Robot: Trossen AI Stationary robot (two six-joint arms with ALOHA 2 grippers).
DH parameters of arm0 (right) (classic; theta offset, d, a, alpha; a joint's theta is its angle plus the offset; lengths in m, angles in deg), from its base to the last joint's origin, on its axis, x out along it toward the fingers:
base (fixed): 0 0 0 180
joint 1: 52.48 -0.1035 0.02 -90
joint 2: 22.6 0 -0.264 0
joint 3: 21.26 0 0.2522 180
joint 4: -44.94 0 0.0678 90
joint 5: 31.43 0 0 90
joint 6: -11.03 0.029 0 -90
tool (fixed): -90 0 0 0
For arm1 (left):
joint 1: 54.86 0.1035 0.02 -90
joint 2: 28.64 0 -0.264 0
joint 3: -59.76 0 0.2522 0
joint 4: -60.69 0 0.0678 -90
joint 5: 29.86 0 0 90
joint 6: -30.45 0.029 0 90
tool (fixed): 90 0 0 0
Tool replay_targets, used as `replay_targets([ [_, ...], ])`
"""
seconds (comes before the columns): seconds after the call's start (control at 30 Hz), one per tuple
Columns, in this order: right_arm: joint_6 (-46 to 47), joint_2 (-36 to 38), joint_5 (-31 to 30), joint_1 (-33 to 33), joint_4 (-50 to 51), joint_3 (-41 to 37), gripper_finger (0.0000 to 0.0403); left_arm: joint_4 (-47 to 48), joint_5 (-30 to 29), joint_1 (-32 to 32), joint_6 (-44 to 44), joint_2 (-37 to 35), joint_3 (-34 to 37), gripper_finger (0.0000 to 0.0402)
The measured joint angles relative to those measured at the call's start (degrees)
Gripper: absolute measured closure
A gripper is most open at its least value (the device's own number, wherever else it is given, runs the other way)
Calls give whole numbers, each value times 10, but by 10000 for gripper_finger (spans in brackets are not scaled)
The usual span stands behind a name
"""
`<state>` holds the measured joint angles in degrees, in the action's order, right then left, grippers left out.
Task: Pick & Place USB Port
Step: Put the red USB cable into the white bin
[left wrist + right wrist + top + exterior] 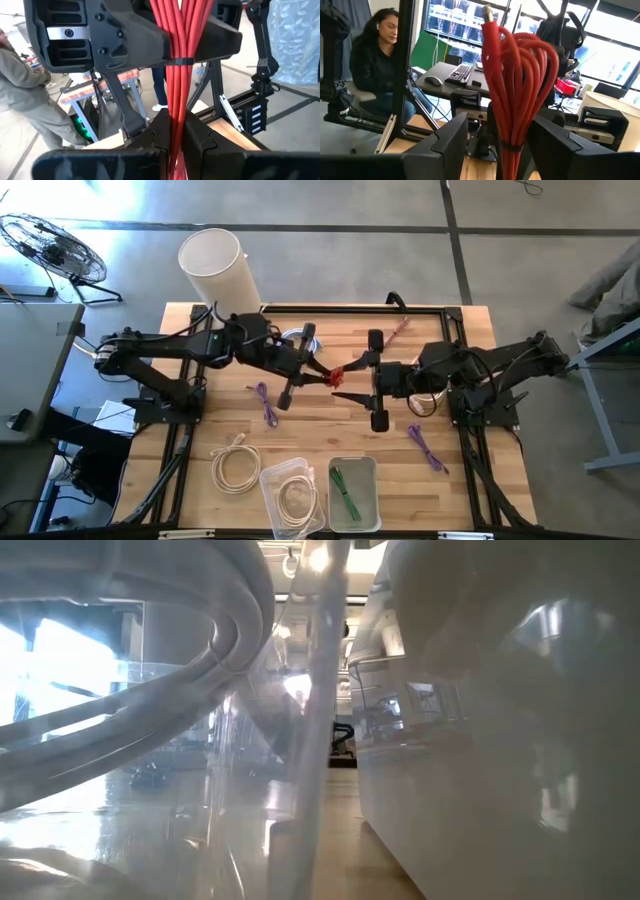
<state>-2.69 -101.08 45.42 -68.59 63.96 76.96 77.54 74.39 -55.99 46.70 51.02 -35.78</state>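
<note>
A red cable bundle [340, 372], bound by a black tie [180, 61] and with a metal plug [487, 15] at its top, stands upright above the middle of the table. My left gripper [322, 373] reaches in level from the table's left and is shut on it. My right gripper [352, 377] comes level from the right and is open. Its two fingers [455, 135] stand on either side of the bundle [515, 90], near the tie. The low view shows neither gripper. My left gripper pinches the red bundle between its two fingers [200, 140] on the stretch below the black tie [175, 125]. The fingers come level from the table's left and lie across the bundle. The bundle stands upright, looped end up, lifted clear of the table.
Purple cables [265, 402] [428, 445] and a white coil [235, 465] lie on the wood. At the near edge stand two bins, a clear one with a white cable [295, 495], a grey one with a green cable [352, 492]. A white cylinder [215, 265] stands far left. A person [380, 50] sits beyond.
</note>
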Motion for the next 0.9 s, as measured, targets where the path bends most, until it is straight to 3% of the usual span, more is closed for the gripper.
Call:
replay_targets([
  [0.17,1,0,-1,4,1,0,267,1,-5,0,0,0,0,384],
  [0.37,7,0,8,20,25,0,379,4,-6,0,0,4,0,384],
  [0.53,31,0,61,27,16,0,378,5,-2,0,0,4,0,380],
  [0.73,23,4,63,22,15,0,378,-5,-10,0,26,4,0,313],
  [0.9,10,20,44,5,42,0,378,-5,-13,0,28,4,0,285],
])
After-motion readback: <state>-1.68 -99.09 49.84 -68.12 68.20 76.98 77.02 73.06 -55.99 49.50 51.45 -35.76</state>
